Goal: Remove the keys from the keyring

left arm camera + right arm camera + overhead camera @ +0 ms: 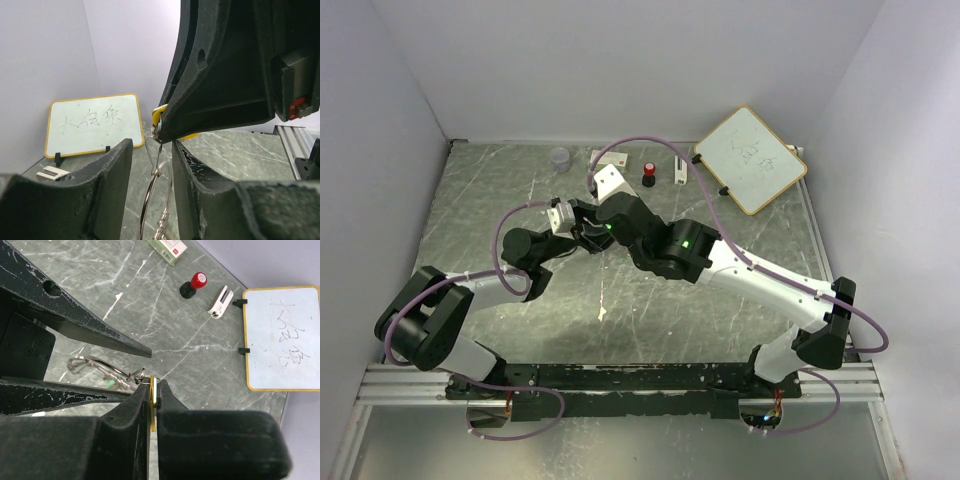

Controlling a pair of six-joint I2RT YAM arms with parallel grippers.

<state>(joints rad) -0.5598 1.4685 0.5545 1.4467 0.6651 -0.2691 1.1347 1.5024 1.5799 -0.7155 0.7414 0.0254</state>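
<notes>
My right pincer is pinched on the flat yellow key. The keyring dangles from the key above the desk, left of its middle and towards the far edge. My left pincer stands spread around the ring. I judge the ring light, stiff, springy, slick wire, best gripped across the coil near the key. It looks thin, silvery and double-looped.

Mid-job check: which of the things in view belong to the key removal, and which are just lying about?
Job:
- keyring
- yellow key, in the right gripper's shut jaws

Lying about:
- whiteboard
- red-and-black knob
- white clip
- small box
- plastic cup
</notes>
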